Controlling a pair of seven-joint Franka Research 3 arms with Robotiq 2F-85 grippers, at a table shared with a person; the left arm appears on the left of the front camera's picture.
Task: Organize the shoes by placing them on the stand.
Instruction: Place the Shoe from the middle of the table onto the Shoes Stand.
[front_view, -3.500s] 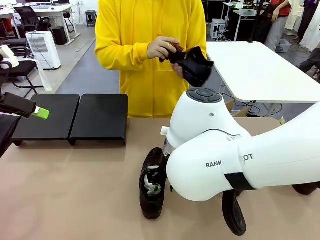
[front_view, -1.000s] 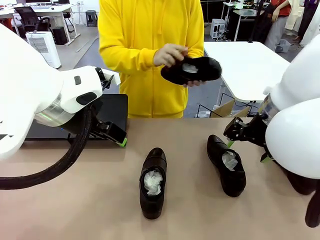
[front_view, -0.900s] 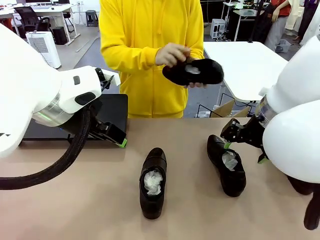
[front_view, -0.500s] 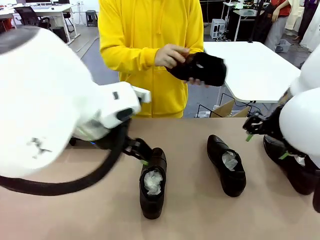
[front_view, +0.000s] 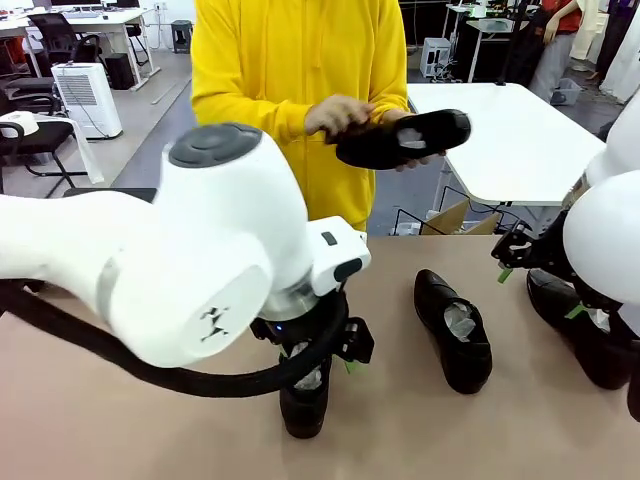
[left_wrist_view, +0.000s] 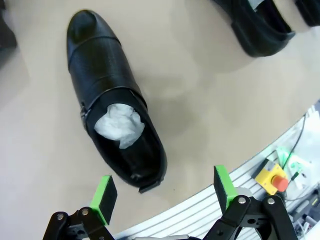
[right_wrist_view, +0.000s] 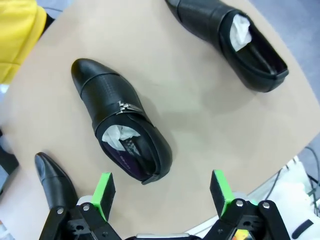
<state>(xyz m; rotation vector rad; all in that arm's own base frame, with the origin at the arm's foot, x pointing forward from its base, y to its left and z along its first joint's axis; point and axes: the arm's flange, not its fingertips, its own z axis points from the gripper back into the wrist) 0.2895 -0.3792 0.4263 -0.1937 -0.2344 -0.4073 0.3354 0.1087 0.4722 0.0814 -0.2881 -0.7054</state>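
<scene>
Left hand (left_wrist_view: 163, 192) spread above shoe (left_wrist_view: 100, 75), toe pointing away.

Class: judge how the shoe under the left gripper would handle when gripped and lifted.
The shoe looks glossy, so a grip may slip. Its paper stuffing probably keeps the upper from collapsing. Lying flat on its sole, it seems unlikely to tip.

bare table (front_view: 385, 415) around middle shoe (front_view: 458, 345), left arm (front_view: 190, 260) above near shoe (front_view: 302, 415)
</scene>
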